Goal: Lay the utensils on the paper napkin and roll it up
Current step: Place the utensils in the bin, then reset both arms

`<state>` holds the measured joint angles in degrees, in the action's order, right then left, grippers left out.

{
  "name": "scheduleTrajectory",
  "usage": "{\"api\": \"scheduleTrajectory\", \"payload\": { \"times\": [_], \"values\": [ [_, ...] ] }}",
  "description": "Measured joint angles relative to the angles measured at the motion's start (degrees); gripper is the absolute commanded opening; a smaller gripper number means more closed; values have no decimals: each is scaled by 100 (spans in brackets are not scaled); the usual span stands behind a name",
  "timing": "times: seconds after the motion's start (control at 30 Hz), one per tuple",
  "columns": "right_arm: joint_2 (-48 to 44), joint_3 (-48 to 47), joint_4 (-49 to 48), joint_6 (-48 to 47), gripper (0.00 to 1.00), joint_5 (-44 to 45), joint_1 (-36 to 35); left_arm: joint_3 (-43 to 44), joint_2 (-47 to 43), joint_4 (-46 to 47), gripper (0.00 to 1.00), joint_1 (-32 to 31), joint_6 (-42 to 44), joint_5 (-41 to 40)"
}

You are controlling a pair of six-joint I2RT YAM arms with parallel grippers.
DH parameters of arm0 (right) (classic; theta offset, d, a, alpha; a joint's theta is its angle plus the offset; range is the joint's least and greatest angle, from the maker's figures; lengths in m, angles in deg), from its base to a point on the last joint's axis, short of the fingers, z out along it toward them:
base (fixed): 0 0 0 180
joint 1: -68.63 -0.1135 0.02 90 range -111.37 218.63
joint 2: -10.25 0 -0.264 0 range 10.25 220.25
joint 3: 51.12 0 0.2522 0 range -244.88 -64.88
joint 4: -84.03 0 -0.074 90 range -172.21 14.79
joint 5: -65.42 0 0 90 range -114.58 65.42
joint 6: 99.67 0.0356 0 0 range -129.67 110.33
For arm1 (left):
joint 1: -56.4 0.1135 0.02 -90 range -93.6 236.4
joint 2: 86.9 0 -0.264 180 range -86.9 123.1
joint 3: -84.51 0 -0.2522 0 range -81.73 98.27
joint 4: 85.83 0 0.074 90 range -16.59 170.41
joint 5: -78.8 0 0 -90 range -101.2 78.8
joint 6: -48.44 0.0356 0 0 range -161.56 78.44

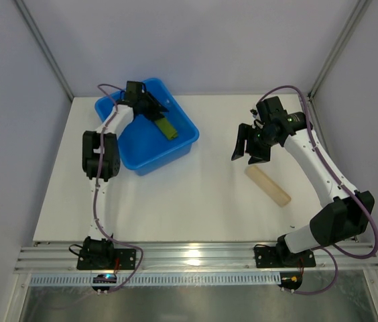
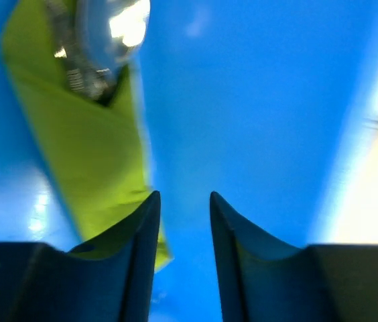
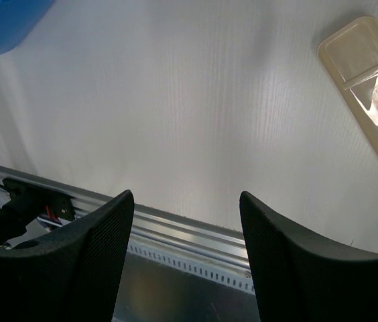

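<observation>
The green paper napkin (image 1: 166, 127) lies as a narrow rolled bundle on the floor of the blue bin (image 1: 175, 155). In the left wrist view the napkin (image 2: 88, 154) shows shiny utensils (image 2: 108, 33) poking out of its far end. My left gripper (image 1: 156, 111) is down inside the bin beside the bundle. Its fingers stand apart, and the napkin's near end shows just right of the left finger. My right gripper (image 1: 246, 155) hangs open over the table with nothing in it (image 3: 185, 198).
A shallow beige tray (image 1: 267, 186) lies on the white table just right of and below the right gripper, also seen in the right wrist view (image 3: 370, 87). The bin's corner (image 3: 1, 27) shows at that view's top left. A metal rail (image 1: 196, 255) runs along the near edge.
</observation>
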<state>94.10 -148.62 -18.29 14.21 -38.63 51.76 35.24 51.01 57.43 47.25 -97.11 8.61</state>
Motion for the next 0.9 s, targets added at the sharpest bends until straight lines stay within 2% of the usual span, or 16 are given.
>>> {"api": "scheduleTrajectory", "payload": {
  "times": [0.13,0.23,0.33,0.37,0.43,0.47,0.5,0.6,0.67,0.9],
  "values": [
    [-2,-4,-2,26,68,74,0,76,-387,22,52,15,-127,31],
    [-66,0,-9,66,75,267,2,42,-881,-4,62,24,-127,9],
    [-216,79,-42,72,80,542,7,-286,-1683,-103,70,22,-31,-72],
    [-297,184,-98,66,84,612,7,-439,-1976,-157,71,22,42,-81],
    [-509,579,-245,44,86,748,11,-782,-2612,-313,75,20,157,-114],
    [-614,811,-280,35,86,807,11,-997,-2922,-361,82,17,225,-133],
    [-713,1047,-334,13,86,855,11,-1257,-3250,-400,99,11,273,-138],
    [-844,1593,-356,-94,87,949,11,-2063,-4170,-614,99,-52,407,-184],
    [-911,1884,-481,-127,99,960,11,-2673,-4795,-734,99,-149,490,-214],
    [-1578,2975,-1134,-136,99,525,11,-4398,-6559,-1054,99,-431,503,-129]
  ]
}}
